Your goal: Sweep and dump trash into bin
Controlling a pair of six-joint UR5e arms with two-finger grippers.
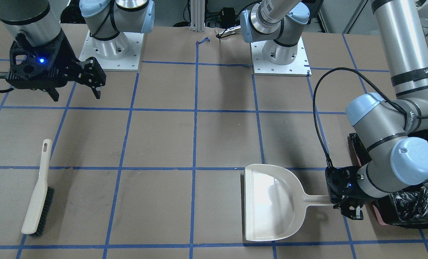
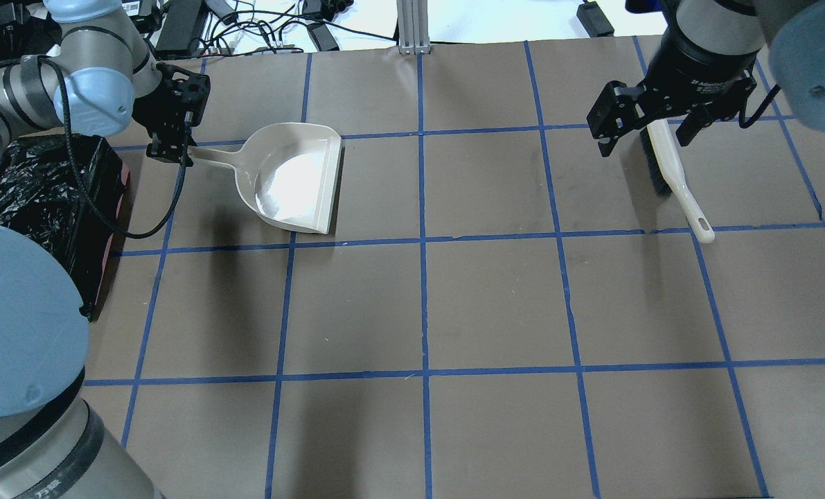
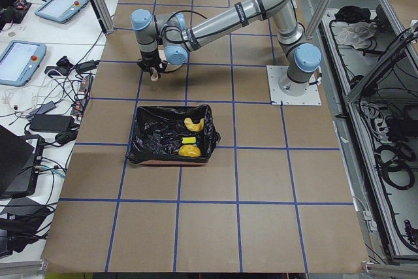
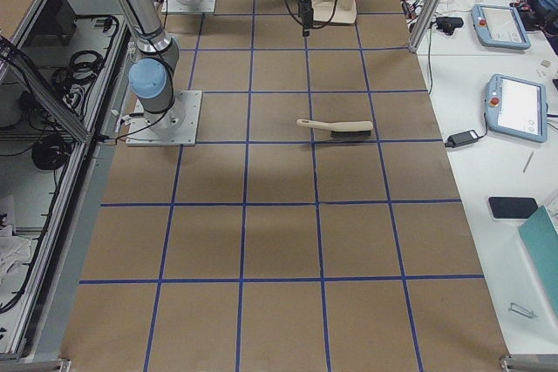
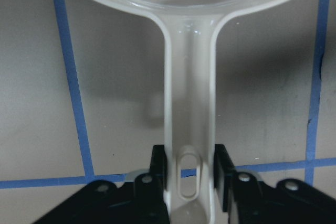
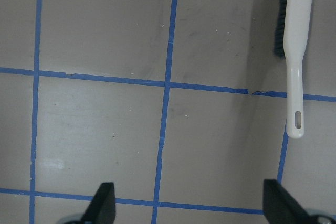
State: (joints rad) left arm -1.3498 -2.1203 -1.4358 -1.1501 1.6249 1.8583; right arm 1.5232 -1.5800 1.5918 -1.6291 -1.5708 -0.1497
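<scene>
The bin point(image 3: 147, 136), a box lined with a black bag, stands at the table's left end and also shows in the overhead view point(image 2: 45, 187). Three pieces of trash lie inside it: a curved slice point(image 3: 194, 123), a yellow-green wedge point(image 3: 189, 140) and a golden lump point(image 3: 189, 152). My left gripper point(image 5: 190, 182) is shut on the handle of the beige dustpan point(image 2: 294, 177), which is held empty above the table next to the bin. My right gripper point(image 2: 644, 142) is open and empty, held above the table over the brush point(image 2: 668, 166).
The brush point(image 1: 39, 190) lies flat on the brown paper, its handle toward the robot. Blue tape lines grid the table. The arm bases point(image 1: 109, 54) stand at the robot's edge. Tablets and cables lie off the far table edge point(image 4: 514, 111).
</scene>
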